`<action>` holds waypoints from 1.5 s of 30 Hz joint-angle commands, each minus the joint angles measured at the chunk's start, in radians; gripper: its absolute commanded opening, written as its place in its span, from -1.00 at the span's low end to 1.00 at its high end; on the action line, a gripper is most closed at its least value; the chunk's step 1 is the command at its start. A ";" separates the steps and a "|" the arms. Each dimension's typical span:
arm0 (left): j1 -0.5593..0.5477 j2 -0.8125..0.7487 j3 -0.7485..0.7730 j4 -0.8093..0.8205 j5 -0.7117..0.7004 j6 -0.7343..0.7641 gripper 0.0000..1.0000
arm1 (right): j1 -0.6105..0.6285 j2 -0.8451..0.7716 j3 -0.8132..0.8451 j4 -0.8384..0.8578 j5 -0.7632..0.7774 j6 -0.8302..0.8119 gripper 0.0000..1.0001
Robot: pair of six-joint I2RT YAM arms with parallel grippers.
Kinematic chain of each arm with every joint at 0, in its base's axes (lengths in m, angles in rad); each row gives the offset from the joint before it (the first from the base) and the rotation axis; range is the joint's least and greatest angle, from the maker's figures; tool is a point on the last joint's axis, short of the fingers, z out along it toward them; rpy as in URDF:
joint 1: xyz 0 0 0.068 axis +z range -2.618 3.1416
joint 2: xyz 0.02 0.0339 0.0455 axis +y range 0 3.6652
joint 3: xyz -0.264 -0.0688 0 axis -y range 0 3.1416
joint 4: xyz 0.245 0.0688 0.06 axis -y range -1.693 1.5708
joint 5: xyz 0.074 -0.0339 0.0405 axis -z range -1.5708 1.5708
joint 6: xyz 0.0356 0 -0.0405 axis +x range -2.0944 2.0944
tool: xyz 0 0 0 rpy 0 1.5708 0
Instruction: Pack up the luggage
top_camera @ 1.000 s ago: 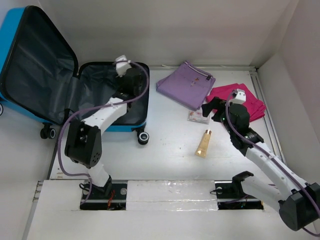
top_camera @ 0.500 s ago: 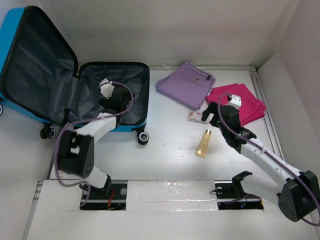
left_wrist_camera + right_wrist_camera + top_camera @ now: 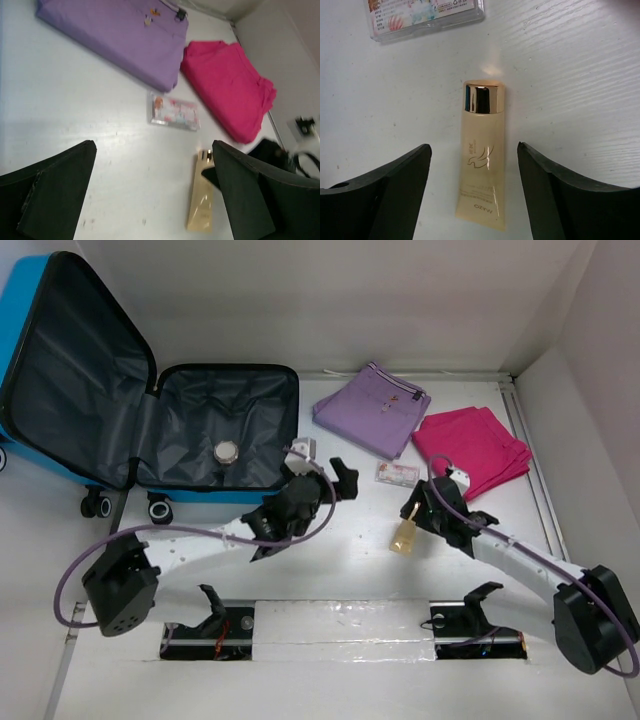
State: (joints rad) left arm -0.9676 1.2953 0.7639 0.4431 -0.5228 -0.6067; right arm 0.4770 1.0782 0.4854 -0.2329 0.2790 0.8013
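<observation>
Bright-blue luggage [image 3: 80,370] lies open showing dark lining; left gripper [image 3: 152,147] and right gripper [image 3: 473,146] both spread

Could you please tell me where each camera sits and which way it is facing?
Top external: fixed above and behind the bases, looking down at the table, open luggage, purple garment and pink garment; both arms show.
Left wrist: on the left arm, facing forward toward the gold tube and packet; open left gripper frames the view.
Right wrist: on the right arm, facing straight down at the tube; open right gripper either side.
Shared: all three show tube and packet.
</observation>
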 commanded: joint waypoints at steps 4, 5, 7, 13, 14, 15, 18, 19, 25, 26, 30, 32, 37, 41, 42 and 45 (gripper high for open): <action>-0.079 -0.238 -0.172 0.172 0.019 0.021 0.92 | 0.025 0.113 0.087 0.035 0.011 0.052 0.47; -0.079 -0.275 -0.184 0.161 0.020 0.021 0.92 | 0.025 0.165 0.105 0.021 0.011 0.052 0.47; -0.079 -0.313 -0.193 0.140 0.030 0.021 0.92 | 0.037 0.216 0.149 0.021 0.011 0.052 0.44; -0.079 -0.462 -0.247 0.121 0.040 0.033 0.90 | 0.083 0.376 0.174 0.049 0.021 0.085 -0.03; -0.079 -0.471 -0.256 0.108 0.040 0.033 0.90 | 0.083 0.393 0.194 0.058 0.034 0.094 -0.14; -0.079 -0.472 -0.256 0.108 0.030 0.042 0.90 | 0.100 0.407 0.208 0.038 0.046 0.095 -0.24; -0.079 -0.494 -0.247 0.051 0.006 0.051 0.90 | 0.181 0.367 0.274 -0.015 0.141 0.095 -0.34; -0.079 -0.504 -0.247 0.051 -0.006 0.051 0.90 | 0.208 0.344 0.294 -0.055 0.167 0.095 -0.34; -0.079 -0.623 -0.247 0.052 -0.054 0.073 0.90 | 0.350 0.267 0.501 0.044 0.154 -0.016 -0.29; -0.079 -0.664 -0.247 0.052 -0.068 0.087 0.90 | 0.350 0.322 0.543 0.123 0.108 -0.060 -0.29; -0.079 -0.734 -0.235 0.052 -0.144 0.120 0.87 | 0.350 0.584 0.914 0.150 -0.122 -0.106 -0.31; -0.079 -0.746 -0.221 0.014 -0.172 0.130 0.87 | 0.368 0.710 1.089 0.205 -0.188 -0.096 -0.05; -0.079 -0.726 -0.202 -0.023 -0.192 0.130 0.91 | 0.310 0.899 1.351 0.228 -0.302 -0.077 0.98; -0.079 -0.618 -0.181 -0.050 -0.171 0.131 0.99 | 0.212 0.739 1.163 0.269 -0.275 -0.088 0.93; -0.079 -0.584 -0.167 -0.050 -0.149 0.148 0.99 | 0.201 0.683 1.012 0.291 -0.235 -0.088 0.82; -0.079 -0.392 -0.092 -0.032 -0.031 0.218 0.99 | 0.161 0.473 0.738 0.303 -0.080 -0.106 0.19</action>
State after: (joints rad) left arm -1.0458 0.7849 0.5903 0.3977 -0.6598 -0.4679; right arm 0.6724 1.7367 1.3800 0.0090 0.0589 0.7170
